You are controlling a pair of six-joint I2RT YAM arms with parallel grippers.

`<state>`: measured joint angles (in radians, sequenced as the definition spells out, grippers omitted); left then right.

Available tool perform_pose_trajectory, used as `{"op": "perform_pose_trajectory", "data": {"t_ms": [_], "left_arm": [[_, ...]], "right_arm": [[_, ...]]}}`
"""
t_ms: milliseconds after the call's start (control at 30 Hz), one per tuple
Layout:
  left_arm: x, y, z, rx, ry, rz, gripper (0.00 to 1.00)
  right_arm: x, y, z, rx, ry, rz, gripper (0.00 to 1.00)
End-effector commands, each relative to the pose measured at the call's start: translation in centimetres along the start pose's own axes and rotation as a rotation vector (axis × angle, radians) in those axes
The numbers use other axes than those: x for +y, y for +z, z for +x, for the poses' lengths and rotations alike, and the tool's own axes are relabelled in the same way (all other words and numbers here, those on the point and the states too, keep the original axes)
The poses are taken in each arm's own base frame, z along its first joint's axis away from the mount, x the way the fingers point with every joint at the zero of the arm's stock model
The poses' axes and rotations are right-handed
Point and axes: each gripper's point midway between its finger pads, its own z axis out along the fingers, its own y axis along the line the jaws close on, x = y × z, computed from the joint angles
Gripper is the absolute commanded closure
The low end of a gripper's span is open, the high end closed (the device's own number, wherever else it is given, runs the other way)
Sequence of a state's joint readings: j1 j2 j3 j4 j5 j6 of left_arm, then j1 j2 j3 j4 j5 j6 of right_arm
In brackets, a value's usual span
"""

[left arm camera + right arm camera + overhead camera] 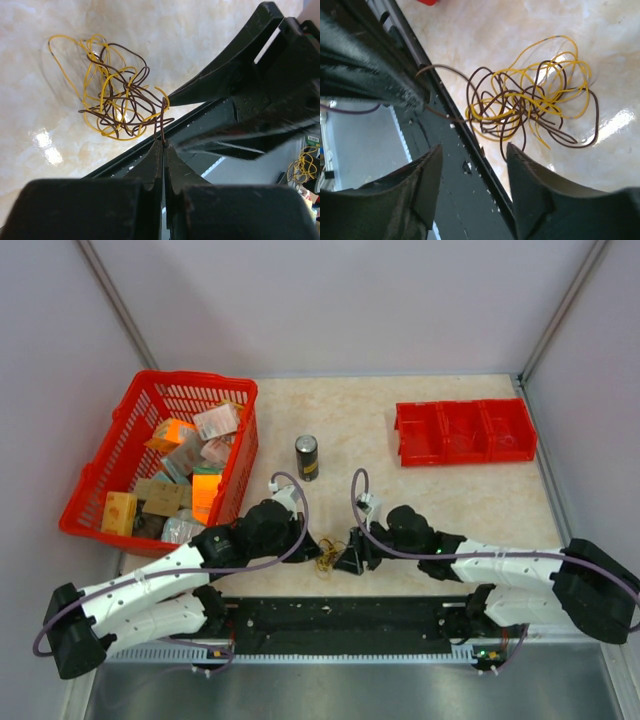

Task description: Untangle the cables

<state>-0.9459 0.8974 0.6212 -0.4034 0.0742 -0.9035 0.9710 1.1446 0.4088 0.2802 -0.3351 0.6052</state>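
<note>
1 dark strand (pixel 162 122) of cables (pixel 117 100) pinched in left hand (pixel 163 146); right hand (pixel 474 150) half open.

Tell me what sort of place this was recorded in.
Most likely a robot lab test cell, not a home or workshop. Plain panel walls box in a marble-patterned table. Staged props sit on it: a red basket of mixed packets, a red bin tray and a can.

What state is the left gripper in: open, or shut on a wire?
Shut on a wire. The left gripper has its fingers pressed together, a dark strand of the cables pinched at the tips.
</note>
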Motion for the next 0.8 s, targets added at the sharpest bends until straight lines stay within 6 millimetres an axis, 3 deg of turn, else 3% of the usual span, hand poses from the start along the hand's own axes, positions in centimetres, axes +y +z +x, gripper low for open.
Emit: {"op": "perform_pose_trajectory", "data": {"t_ms": [0, 33, 133, 267, 400, 433, 567, 767], "left_arm": [[-2.4, -0.6, -1.4, -0.036, 0.008, 0.083, 1.00], [-2.4, -0.7, -1.5, -0.038, 0.010, 0.079, 1.00], [-2.8, -1.9, -2.4, -0.068, 0.028, 0.071, 1.00], [-3.0, -5.3, -5.3, -0.210, 0.073, 0.031, 1.00], [-3.2, -10.5, -8.9, -0.425, 0.123, 0.025, 1.00], [-3.5, -12.0, -9.6, -0.477, 0.136, 0.036, 1.00], [-3.4, -18.2, -12.5, -0.671, 0.156, 0.011, 1.00], [-2.4, -23.6, -13.8, -0.771, 0.170, -0.060, 1.00]], "right_arm": [[1.0, 2.0, -3.4, -0.119, 0.005, 0.029, 0.55], [0.2, 2.3, -3.5, -0.123, 0.024, 0.075, 0.63], [-2.6, 2.0, -3.5, -0.155, 0.074, 0.221, 0.98], [-6.3, -0.2, -3.1, -0.206, 0.132, 0.428, 1.00], [-9.7, -3.2, -2.6, -0.252, 0.178, 0.618, 1.00], [-11.1, -4.6, -1.8, -0.233, 0.197, 0.697, 1.00], [-14.9, -9.7, -1.9, -0.293, 0.298, 0.890, 1.00], [-18.6, -18.7, -4.1, -0.433, 0.413, 1.099, 1.00]]}}
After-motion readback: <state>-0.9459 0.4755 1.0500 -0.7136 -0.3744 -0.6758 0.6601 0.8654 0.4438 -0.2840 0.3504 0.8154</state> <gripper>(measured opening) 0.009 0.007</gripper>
